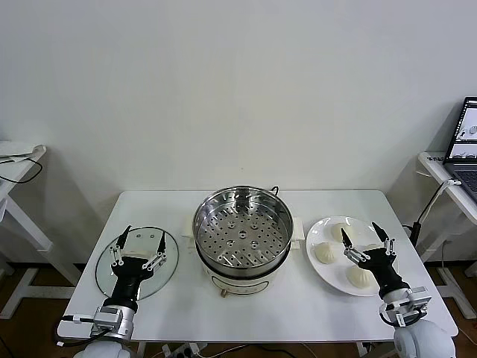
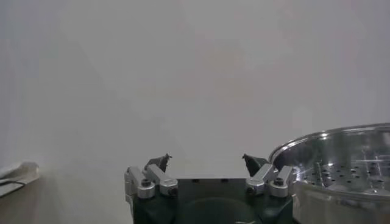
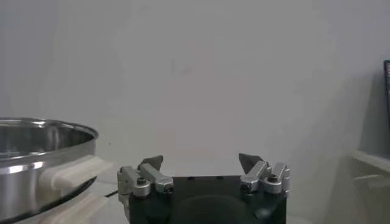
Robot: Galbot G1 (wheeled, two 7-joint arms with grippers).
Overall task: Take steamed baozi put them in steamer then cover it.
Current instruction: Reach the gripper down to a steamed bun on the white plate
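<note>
both arms are raised and empty. the right gripper is hovering fingers spread over the baozi on the plate, right of the empty steamer. i'd be dropping straight onto one bun, squeezing gently. left gripper, also spread, is idling over the glass lid, left of the steamer.

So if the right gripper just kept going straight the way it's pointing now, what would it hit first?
Probably nothing nearby: the right gripper points level above the plate, beside the steamer, toward the far wall, though depth is unclear.
</note>
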